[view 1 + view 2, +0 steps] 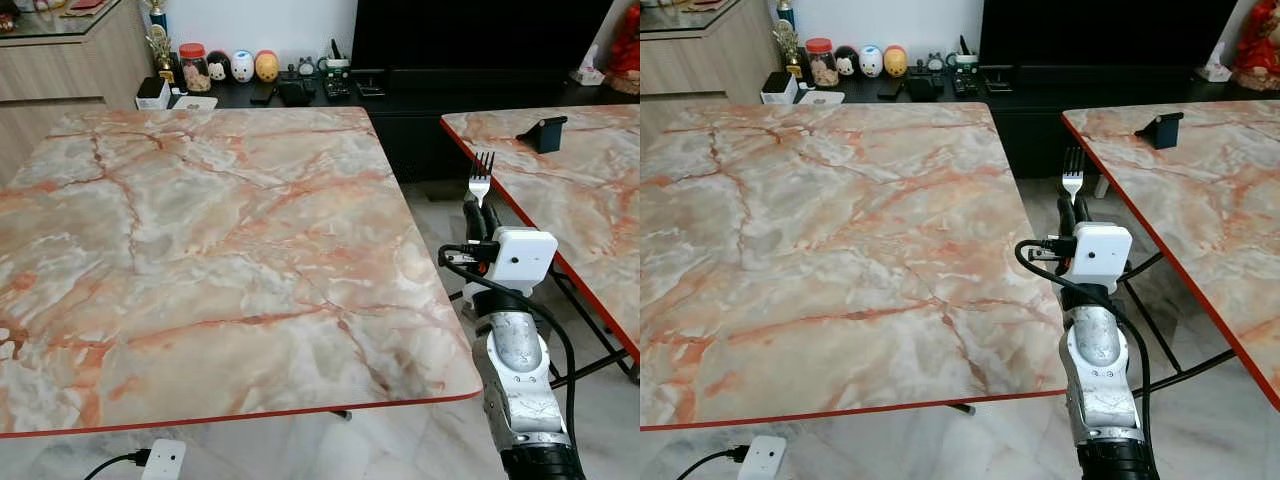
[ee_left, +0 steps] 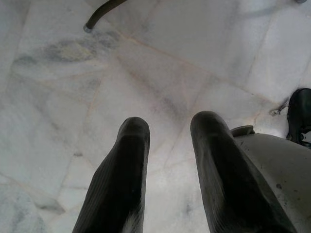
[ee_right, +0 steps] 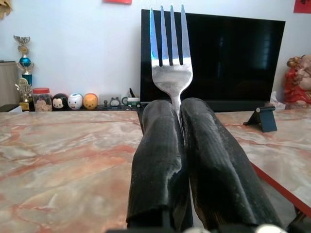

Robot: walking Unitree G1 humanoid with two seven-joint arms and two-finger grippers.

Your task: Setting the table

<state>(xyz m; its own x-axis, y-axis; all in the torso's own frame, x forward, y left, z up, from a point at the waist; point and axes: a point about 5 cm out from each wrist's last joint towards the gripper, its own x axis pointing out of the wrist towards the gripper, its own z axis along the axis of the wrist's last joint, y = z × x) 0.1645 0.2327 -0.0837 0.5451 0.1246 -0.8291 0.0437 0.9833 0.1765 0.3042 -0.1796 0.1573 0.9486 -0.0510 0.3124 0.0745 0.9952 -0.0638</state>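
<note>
Steel fork (image 3: 170, 58) pinched between ribbed jaws.

The fork (image 3: 170, 58) handle is hidden inside the right gripper (image 3: 177, 109) fingers; the second table (image 1: 580, 190) is cut off by the edge

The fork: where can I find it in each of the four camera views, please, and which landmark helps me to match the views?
Left eye view: fork stands tines up in the right gripper, in the gap between the two marble tables.
Right eye view: same gap, nearer centre.
Left wrist view: not in it; floor and open left gripper.
Right wrist view: top centre, before the television.
Shared landmark: black phone stand.
</note>
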